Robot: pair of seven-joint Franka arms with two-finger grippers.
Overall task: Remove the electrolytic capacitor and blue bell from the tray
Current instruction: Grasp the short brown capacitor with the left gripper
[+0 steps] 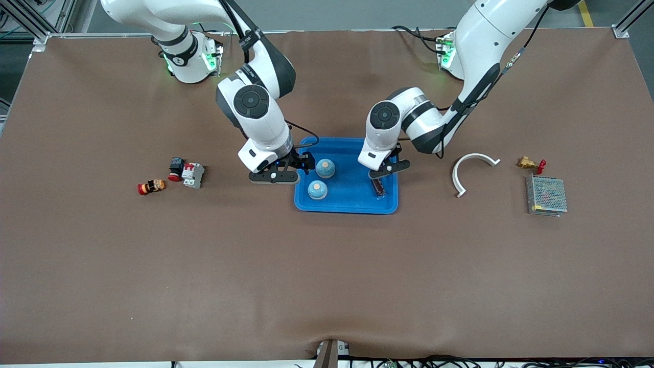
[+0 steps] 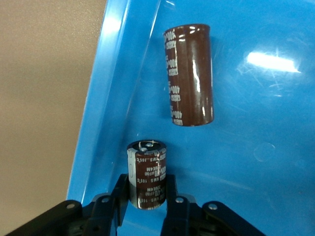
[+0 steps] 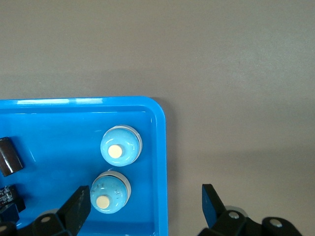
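Note:
A blue tray [image 1: 347, 200] lies mid-table. In it sit two light-blue bells [image 1: 325, 167] [image 1: 317, 189] at the right arm's end and brown capacitors at the left arm's end. My left gripper [image 2: 147, 195] is shut on a short capacitor lying on its side, close to the tray's wall [image 2: 106, 98]. A longer capacitor [image 2: 191, 73] lies flat beside it, and it also shows in the front view as a dark capacitor [image 1: 379, 189] just past the left gripper [image 1: 382, 176]. My right gripper [image 3: 145, 202] stands open astride the tray rim [image 3: 160, 147], one finger next to the nearer bell [image 3: 110, 192].
Toward the left arm's end lie a white curved piece [image 1: 472, 171], a brass valve [image 1: 530, 163] and a mesh metal box [image 1: 546, 195]. Toward the right arm's end lie a red-capped button [image 1: 151, 186], a black and red switch [image 1: 176, 168] and a grey breaker [image 1: 193, 175].

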